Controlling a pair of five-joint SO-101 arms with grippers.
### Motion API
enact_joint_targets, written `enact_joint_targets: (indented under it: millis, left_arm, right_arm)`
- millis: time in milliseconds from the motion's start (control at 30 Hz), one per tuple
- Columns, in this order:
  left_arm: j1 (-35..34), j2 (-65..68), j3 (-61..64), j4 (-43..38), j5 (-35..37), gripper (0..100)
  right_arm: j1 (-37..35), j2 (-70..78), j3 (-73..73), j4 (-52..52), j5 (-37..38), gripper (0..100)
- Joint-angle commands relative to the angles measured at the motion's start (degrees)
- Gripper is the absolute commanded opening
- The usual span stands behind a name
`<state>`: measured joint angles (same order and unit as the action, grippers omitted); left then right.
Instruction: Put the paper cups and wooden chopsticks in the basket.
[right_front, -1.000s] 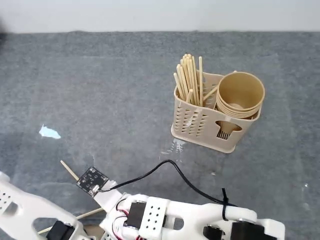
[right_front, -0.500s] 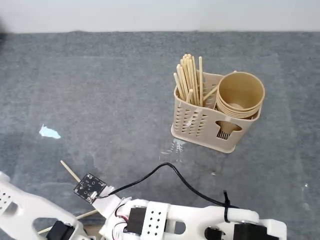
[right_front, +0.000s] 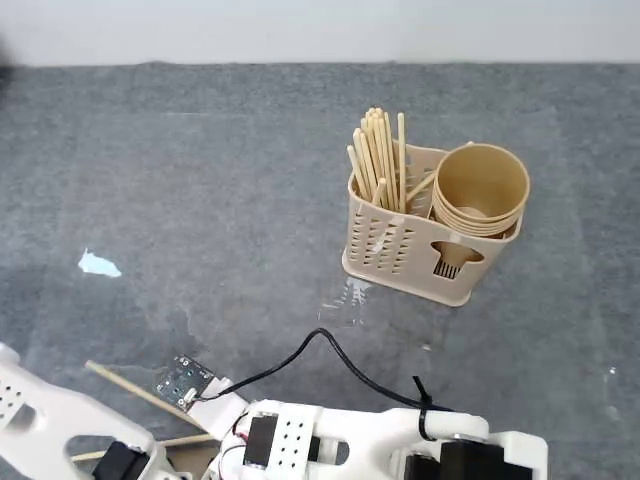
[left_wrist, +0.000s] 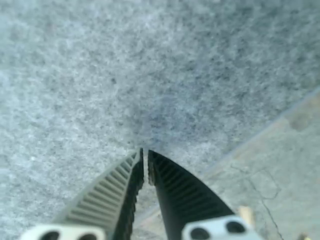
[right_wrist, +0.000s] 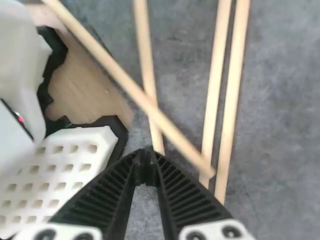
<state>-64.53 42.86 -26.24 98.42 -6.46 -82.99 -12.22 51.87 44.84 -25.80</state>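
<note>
My right gripper (right_wrist: 146, 156) hangs with its fingers pressed together, tips over the end of one of four loose chopsticks (right_wrist: 147, 75) lying crossed on the grey mat (right_wrist: 280, 100); I cannot tell whether that stick is pinched. My left gripper (left_wrist: 145, 152), fingers nearly touching and holding nothing, hovers over bare mat near its edge. Well apart from both, the basket (right_front: 400, 255) stands upright with a bundle of chopsticks (right_front: 378, 155) in one compartment and stacked cups (right_front: 483, 190) in the other.
</note>
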Motion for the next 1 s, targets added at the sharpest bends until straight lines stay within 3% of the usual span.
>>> enact_joint_targets:
  millis: [0,233,467,667,967]
  left_arm:
    - [-0.35,-0.7,-2.51,0.7,-0.44,1]
    - [-0.35,-0.7,-2.51,0.7,-0.44,1]
    - [-0.35,-0.7,-2.51,0.7,-0.44,1]
    - [-0.35,-0.7,-2.51,0.7,-0.44,1]
    - [-0.35,-0.7,-2.51,0.7,-0.44,1]
  right_arm:
    - [2.59,-0.22,-2.9,0.57,-0.35,0.8]
    - [17.54,-0.66,-2.99,-1.54,0.18,0.8]
    - [26.42,-1.36,-3.08,-6.37,9.67,0.8]
    - [22.29,-7.87,-2.81,-4.53,11.6,0.8]
    - [7.25,-13.23,-2.55,-0.57,7.91,0.8]
